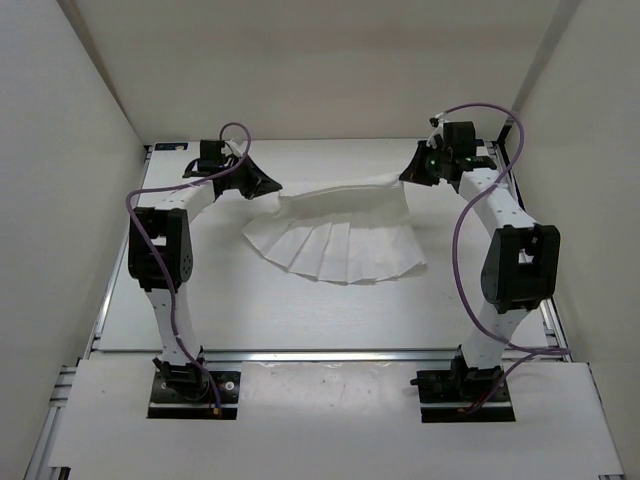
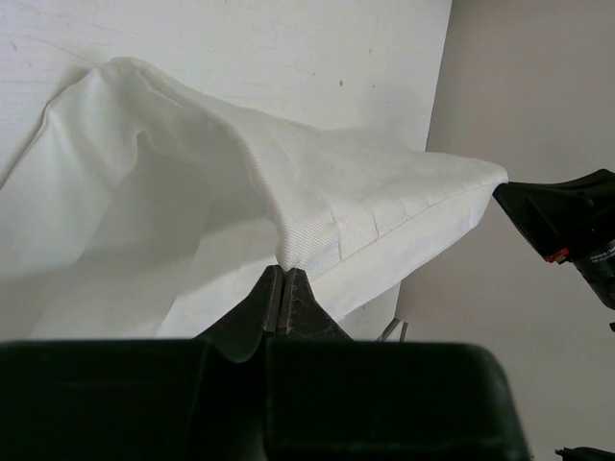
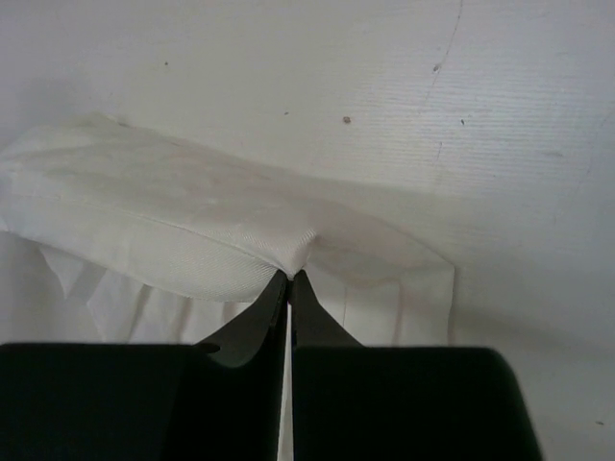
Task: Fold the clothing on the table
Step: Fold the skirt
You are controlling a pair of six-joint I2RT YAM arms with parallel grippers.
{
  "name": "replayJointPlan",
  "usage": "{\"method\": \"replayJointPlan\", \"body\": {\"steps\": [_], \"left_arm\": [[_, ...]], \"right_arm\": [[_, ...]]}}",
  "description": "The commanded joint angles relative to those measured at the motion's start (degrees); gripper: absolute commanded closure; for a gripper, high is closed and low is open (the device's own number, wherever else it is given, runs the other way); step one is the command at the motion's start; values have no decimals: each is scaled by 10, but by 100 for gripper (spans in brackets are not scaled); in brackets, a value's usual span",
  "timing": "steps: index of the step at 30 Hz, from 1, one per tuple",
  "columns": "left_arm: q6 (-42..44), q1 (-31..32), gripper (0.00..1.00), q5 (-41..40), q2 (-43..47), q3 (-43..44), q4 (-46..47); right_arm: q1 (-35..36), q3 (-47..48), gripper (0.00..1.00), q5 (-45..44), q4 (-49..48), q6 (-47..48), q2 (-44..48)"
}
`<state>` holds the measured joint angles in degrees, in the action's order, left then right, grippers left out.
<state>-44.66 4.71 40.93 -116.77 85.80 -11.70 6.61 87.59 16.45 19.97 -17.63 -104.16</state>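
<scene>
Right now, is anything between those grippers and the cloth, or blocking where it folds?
Nothing visible. The left gripper and right gripper both pinch the clothing at its raised edge; the table nearby shows no obstacle.

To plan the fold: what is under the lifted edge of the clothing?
Under that edge of the clothing, pinched by the left gripper and right gripper, lie its own pleats and the table. Anything beneath the pleats is hidden.
</scene>
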Motion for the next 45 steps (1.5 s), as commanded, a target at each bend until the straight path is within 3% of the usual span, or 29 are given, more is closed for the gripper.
{"method": "replayJointPlan", "body": {"steps": [1, 8, 17, 26, 35, 42, 45], "left_arm": [[28, -22, 100, -26, 36, 2, -13], [74, -11, 100, -49, 146, -163, -23], [163, 20, 100, -150, 218, -266, -123], [197, 54, 100, -261, 170, -268, -185], [194, 83, 100, -368, 119, -199, -215], [176, 59, 100, -360, 163, -158, -219], [175, 51, 91, -357, 188, -131, -230]], "right_arm": [[-19, 11, 100, -32, 24, 10, 4], [-8, -62, 100, -35, 131, 15, 69], [69, -205, 100, -70, 236, 19, 158], [99, -279, 100, -24, 272, 36, 124], [163, -301, 99, -24, 340, 104, 67], [165, -242, 74, -57, 407, 108, 138], [153, -202, 69, -56, 427, 93, 169]]}}
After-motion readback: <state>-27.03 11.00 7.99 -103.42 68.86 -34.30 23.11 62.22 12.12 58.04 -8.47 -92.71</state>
